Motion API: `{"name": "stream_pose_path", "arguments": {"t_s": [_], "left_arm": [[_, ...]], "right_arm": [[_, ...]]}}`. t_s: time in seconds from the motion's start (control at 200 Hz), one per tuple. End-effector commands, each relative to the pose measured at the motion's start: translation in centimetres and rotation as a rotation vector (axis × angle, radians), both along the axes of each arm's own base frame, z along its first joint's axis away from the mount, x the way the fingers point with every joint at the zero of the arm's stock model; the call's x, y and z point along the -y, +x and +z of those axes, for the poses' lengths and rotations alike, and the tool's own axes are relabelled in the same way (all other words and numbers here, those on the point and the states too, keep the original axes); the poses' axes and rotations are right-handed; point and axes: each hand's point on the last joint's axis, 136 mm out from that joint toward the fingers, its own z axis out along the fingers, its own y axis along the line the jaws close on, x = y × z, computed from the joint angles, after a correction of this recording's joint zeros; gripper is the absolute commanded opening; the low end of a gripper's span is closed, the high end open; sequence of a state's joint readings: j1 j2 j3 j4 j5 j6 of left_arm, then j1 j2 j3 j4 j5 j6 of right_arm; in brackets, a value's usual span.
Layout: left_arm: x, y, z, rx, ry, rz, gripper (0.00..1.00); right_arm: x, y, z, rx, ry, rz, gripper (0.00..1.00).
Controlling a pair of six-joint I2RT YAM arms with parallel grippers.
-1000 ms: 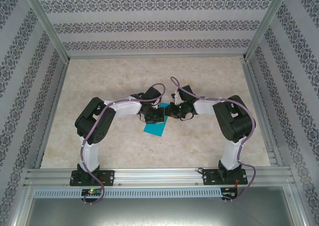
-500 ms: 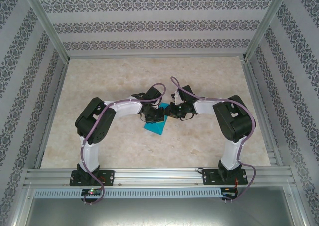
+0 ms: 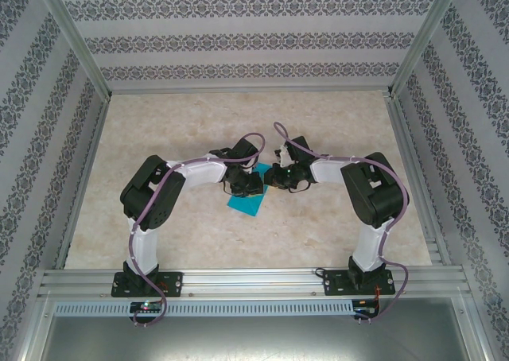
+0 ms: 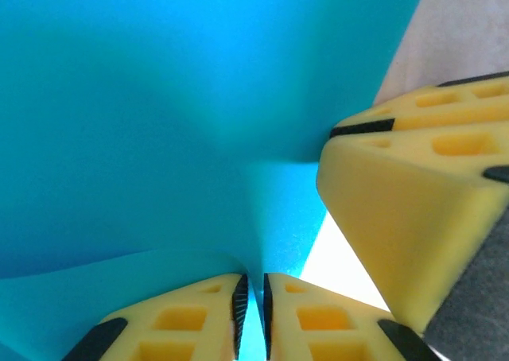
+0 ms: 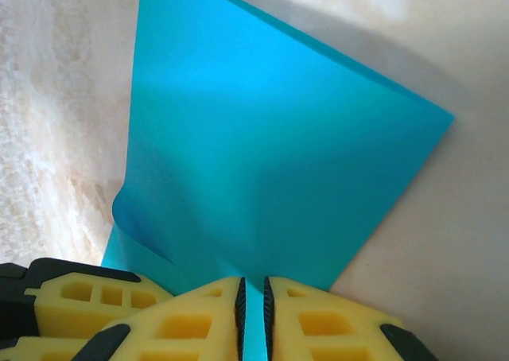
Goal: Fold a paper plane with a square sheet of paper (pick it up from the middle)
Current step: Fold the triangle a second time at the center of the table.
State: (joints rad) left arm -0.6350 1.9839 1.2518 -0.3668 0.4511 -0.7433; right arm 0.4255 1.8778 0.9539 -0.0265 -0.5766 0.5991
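Observation:
The square sheet of paper [image 3: 245, 203], teal-blue, lies at the middle of the table under both wrists. It is pulled up into a ridge between them. In the left wrist view the paper [image 4: 159, 122] rises to my left gripper [image 4: 255, 313]. Its pads stand a sliver apart, and the paper's edge runs between them against one pad. My right gripper [image 5: 254, 313] is slightly open around the sheet [image 5: 270, 154], which curls up off the table into its pads. From above, the left gripper [image 3: 248, 184] and right gripper [image 3: 274, 178] nearly meet. No paper plane shape shows.
The marble-patterned table [image 3: 159, 122] is fenced by aluminium rails and patterned walls [image 3: 254, 43]. A yellow finger of the right gripper [image 4: 398, 194] crowds the left gripper's right side. The left gripper's finger [image 5: 71, 297] sits just left of the right one.
Hardly anything from above: both wrists stay together over the paper. The right wrist has hardly moved.

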Motion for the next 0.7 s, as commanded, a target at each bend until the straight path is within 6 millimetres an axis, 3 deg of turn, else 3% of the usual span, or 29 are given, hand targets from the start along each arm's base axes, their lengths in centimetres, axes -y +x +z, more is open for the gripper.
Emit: {"name": "stream_pose_path", "arguments": {"t_s": [0.0, 0.195, 0.694], "left_arm": [[0.6, -0.4, -1.3, 0.005, 0.007, -0.034, 0.25], [1.1, -0.4, -1.2, 0.011, -0.029, -0.040, 0.37], [1.7, -0.2, 0.0, 0.067, -0.100, -0.040, 0.40]], "right_arm": [[0.8, -1.7, -1.2, -0.060, -0.039, -0.001, 0.17], [0.9, -1.3, 0.0, -0.044, -0.013, -0.012, 0.17], [3.4, -1.5, 2.2, -0.033, 0.036, -0.062, 0.17]]}}
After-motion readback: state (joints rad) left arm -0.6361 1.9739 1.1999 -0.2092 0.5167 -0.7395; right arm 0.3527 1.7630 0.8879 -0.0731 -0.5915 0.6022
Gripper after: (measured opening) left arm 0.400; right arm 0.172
